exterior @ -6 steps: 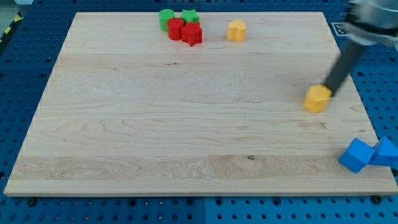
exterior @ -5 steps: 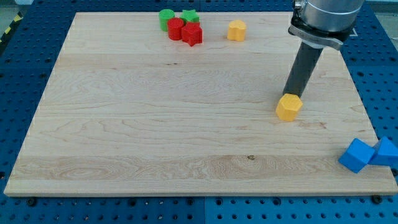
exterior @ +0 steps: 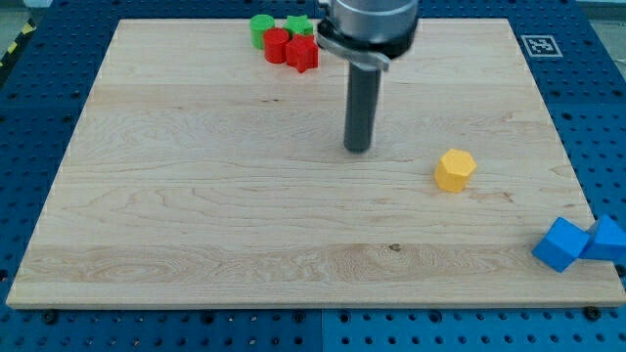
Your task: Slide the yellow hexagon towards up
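Observation:
A yellow hexagon block (exterior: pixel 455 170) lies on the wooden board (exterior: pixel 196 196), right of centre. My tip (exterior: pixel 358 150) rests on the board to the hexagon's left, a clear gap apart and slightly nearer the view's top. The rod rises from it toward the view's top, where the arm's body hides the spot in which a second yellow block stood earlier.
A cluster at the view's top holds a green cylinder (exterior: pixel 261 28), a green star (exterior: pixel 297 24), a red cylinder (exterior: pixel 277 45) and a red star (exterior: pixel 302 55). Two blue blocks (exterior: pixel 562 243) (exterior: pixel 608 238) sit at the board's lower right edge.
The tip pushed the yellow hexagon left and slightly down, then left it and moved further left. The arm now covers the yellow block near the top.

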Controlling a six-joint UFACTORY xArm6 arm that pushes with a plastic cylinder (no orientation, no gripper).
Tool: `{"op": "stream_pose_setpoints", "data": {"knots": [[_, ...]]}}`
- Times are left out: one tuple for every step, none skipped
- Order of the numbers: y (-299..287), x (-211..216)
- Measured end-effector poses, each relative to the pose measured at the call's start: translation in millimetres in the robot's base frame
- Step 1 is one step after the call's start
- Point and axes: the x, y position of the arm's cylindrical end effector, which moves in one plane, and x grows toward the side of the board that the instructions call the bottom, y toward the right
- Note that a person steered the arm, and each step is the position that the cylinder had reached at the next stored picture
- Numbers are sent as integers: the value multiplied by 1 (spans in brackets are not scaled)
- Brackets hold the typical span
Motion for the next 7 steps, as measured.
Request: {"op": "stream_pose_setpoints", "data": {"knots": [[40, 78], [132, 46], [129, -65], [155, -82], [227, -43], [228, -2], [188, 56]]}}
